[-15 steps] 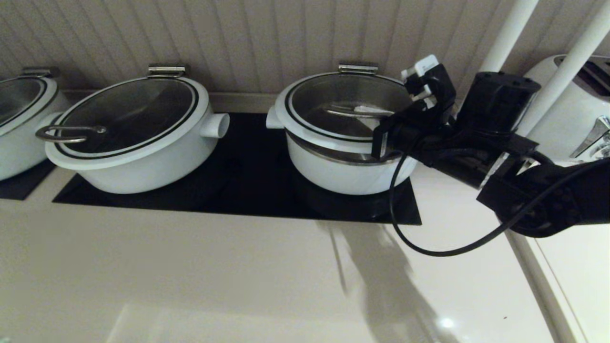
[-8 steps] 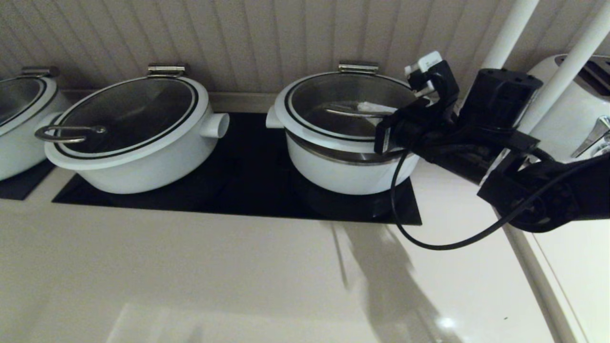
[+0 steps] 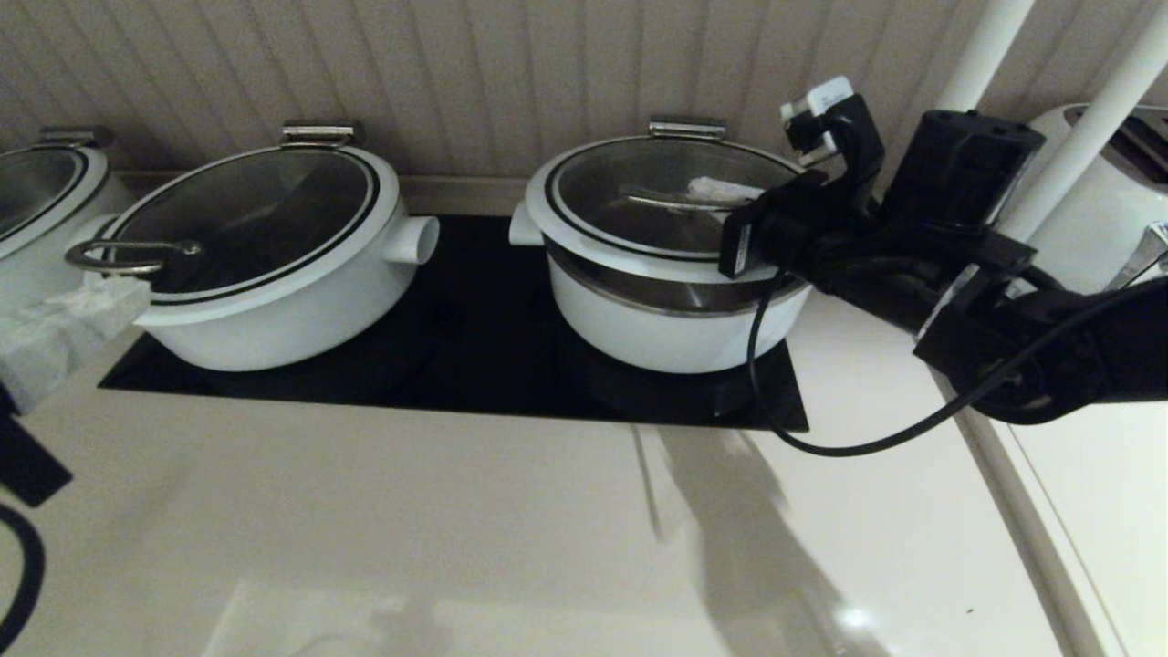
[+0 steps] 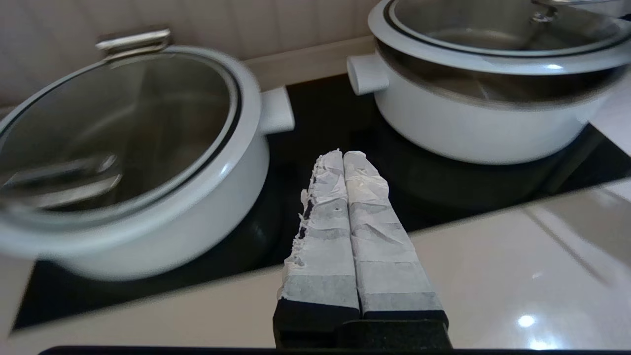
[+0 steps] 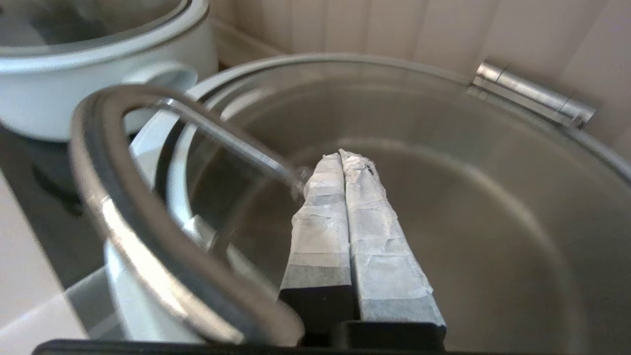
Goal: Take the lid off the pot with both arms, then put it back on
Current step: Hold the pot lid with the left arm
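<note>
The white pot (image 3: 666, 328) stands on the black hob on the right. Its glass lid (image 3: 639, 228) is raised and tilted, and a gap shows the steel wall under it. My right gripper (image 3: 719, 192) is shut and hooked under the lid's steel bar handle (image 3: 671, 203). In the right wrist view the gripper (image 5: 340, 157) meets the handle (image 5: 222, 135), with the lid's rim (image 5: 123, 207) beside it and the pot's inside (image 5: 443, 222) below. My left gripper (image 3: 128, 292) is shut and empty at the left edge, in front of the wider pot. It (image 4: 343, 155) points between the two pots.
A wider white pot (image 3: 274, 301) with a loop-handled lid sits left on the hob (image 3: 474, 365). A third pot (image 3: 36, 274) is at the far left. A white toaster (image 3: 1095, 210) and two white poles stand at the right. Pale counter lies in front.
The right gripper has risen with the lid, and the gap over the pot has widened. The left gripper has come into view at the left edge.
</note>
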You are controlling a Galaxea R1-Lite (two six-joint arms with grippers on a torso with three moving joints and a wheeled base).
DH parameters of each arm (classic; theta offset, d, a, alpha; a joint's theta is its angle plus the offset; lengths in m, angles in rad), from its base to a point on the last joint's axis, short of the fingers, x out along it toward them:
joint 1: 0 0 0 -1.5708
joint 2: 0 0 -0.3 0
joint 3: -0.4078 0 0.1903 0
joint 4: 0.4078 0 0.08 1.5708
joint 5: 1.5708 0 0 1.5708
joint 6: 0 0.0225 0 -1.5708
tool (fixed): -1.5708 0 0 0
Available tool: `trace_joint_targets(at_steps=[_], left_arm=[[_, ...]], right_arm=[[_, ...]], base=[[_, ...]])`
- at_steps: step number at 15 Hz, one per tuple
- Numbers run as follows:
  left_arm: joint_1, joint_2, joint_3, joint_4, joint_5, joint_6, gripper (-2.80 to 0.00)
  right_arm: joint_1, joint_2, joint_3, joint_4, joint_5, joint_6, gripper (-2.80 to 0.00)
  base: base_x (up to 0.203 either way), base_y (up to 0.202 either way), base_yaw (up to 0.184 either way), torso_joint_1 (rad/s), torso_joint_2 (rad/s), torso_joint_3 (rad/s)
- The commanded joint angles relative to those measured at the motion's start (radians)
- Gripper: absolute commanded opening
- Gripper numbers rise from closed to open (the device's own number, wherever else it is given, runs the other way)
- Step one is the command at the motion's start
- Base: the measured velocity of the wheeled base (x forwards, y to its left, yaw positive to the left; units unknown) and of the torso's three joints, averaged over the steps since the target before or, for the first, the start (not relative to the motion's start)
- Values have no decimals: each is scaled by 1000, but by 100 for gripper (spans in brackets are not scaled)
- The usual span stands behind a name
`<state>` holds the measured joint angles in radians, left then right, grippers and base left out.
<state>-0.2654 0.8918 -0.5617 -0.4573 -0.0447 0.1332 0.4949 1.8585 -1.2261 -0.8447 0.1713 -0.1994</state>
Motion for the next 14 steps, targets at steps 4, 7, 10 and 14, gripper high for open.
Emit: trace_joint_targets(at_steps=[4, 7, 10, 14], left_arm=[[-106, 238, -58, -109, 3, 0, -280], [-137, 346, -78, -256, 6, 16, -280], [-192, 415, -94, -269, 6, 20, -280], [-248, 521, -115, -309, 8, 20, -280]], right_arm=[[1, 18, -74, 24, 2, -2, -280], [-2, 19, -96, 28, 2, -2, -280], [-7, 24, -120, 42, 2, -2, -280], [-19, 25, -130, 42, 2, -2, -280]], base=[[0, 0, 0, 0, 0, 0], [0, 0, 0, 0, 0, 0], [0, 0, 0, 0, 0, 0], [0, 0, 0, 0, 0, 0]])
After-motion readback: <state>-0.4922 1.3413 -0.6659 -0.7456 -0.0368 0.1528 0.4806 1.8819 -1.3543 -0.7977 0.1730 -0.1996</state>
